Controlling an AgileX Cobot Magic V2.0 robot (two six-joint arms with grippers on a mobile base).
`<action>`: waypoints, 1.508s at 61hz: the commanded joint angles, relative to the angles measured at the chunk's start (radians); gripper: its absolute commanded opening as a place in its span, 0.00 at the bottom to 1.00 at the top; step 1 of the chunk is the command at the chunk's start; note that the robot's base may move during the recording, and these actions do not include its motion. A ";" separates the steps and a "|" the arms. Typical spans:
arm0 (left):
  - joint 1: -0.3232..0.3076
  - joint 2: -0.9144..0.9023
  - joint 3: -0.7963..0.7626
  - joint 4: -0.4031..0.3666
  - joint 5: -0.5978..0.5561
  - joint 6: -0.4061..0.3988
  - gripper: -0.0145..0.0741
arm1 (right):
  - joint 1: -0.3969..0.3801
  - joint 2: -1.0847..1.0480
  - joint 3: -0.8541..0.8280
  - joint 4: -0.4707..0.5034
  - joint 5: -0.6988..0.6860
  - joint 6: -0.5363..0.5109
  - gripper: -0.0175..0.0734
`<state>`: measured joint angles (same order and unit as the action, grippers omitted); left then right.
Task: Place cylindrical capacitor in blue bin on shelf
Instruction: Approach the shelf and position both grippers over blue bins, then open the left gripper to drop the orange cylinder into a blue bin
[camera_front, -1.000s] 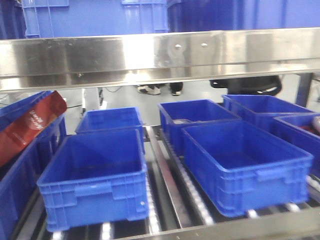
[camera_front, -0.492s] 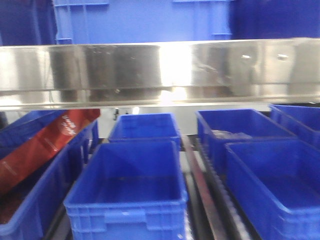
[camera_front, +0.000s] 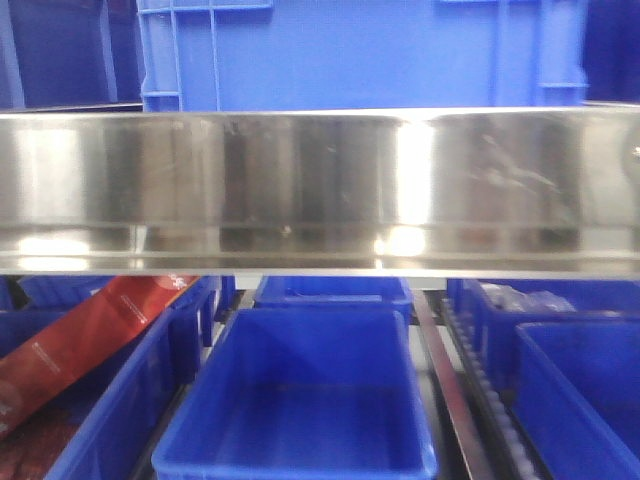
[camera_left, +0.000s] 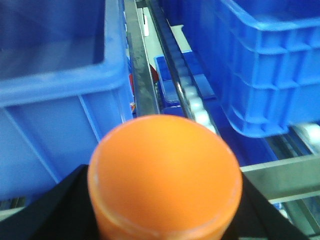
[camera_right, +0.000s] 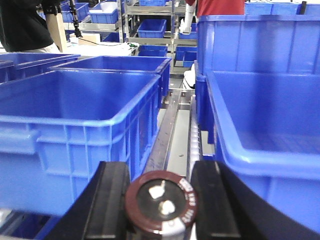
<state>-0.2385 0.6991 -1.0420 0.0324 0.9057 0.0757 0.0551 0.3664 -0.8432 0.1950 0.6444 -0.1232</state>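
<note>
Your left gripper (camera_left: 165, 215) pinches the cylindrical capacitor (camera_left: 165, 170), its orange end facing you, just before a blue bin (camera_left: 55, 100) on the shelf (camera_front: 320, 190). From the front a red packet slants at lower left, below the rail. Your right gripper (camera_right: 161, 206) is clamped on a dark-red disc (camera_right: 161, 200) with 2 terminals

Crumpled clear plastic bag (camera_front: 525, 298) lay toward the right end of the shelf (camera_front: 300, 190), back row, just under the front rail. A strip of white rollers (camera_left: 200, 116) ran front to back along the shelf deck, with a dull metal divider rail (camera_left: 142, 85) just to its left. In the background were a person in dark clothing (camera_right: 20, 22), another in a red top (camera_right: 220, 7), and a far rack (camera_right: 129, 20) between them.
</note>
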 joint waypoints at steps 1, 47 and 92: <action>-0.007 -0.003 -0.007 -0.001 -0.014 -0.001 0.04 | 0.004 -0.004 -0.007 -0.004 -0.025 -0.005 0.01; -0.007 -0.003 -0.007 -0.001 -0.014 -0.001 0.04 | 0.004 -0.004 -0.007 -0.004 -0.025 -0.005 0.01; -0.007 -0.003 -0.007 -0.002 -0.074 -0.001 0.04 | 0.004 -0.004 -0.007 -0.004 -0.025 -0.005 0.01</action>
<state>-0.2385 0.6991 -1.0420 0.0324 0.8759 0.0757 0.0551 0.3664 -0.8432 0.1950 0.6444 -0.1232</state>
